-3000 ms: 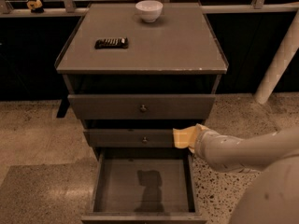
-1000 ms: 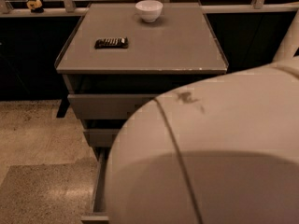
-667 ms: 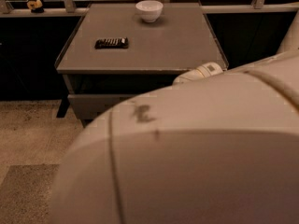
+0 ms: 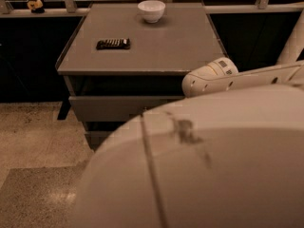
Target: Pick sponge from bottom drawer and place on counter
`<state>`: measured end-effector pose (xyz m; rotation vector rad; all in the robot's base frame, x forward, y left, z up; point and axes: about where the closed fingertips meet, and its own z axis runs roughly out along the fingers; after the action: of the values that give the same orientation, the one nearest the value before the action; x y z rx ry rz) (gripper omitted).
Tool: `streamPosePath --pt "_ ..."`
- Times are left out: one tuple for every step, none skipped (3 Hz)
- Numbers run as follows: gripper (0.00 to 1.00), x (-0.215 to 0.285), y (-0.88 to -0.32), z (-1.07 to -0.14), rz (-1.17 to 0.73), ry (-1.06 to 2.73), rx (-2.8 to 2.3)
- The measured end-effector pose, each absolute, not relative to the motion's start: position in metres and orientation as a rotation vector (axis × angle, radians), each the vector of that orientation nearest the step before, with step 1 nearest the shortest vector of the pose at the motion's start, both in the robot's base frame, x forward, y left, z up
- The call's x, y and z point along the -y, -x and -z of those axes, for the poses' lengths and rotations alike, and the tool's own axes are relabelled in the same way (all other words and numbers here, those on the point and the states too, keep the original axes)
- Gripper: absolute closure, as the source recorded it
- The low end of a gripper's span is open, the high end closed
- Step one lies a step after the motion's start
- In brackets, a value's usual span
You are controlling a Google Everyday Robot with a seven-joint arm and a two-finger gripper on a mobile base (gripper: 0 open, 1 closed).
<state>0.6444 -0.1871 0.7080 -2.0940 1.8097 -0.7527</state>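
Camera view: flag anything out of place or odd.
The robot arm fills the lower right, hiding the bottom drawer, so the sponge is out of sight. On the counter, the white bowl stands upright and the dark bar lies flat; nothing spilled.

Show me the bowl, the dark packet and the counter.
bowl [image 4: 151,12]: camera view, front wall.
dark packet [image 4: 113,43]: camera view, its middle.
counter [image 4: 180,46]: camera view, bare top.
gripper: camera view, its white casing.

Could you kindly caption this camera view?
White robot arm fills the foreground, tool partly in view; white bowl and black bar sit on grey cabinet counter.
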Motion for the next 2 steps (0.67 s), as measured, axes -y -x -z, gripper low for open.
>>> streamPosePath --pt "1.00 0.241 -0.637 -0.733 0.789 2.077 -1.807" --pt "1.00 0.305 -0.629 -0.768 0.866 2.064 -1.779"
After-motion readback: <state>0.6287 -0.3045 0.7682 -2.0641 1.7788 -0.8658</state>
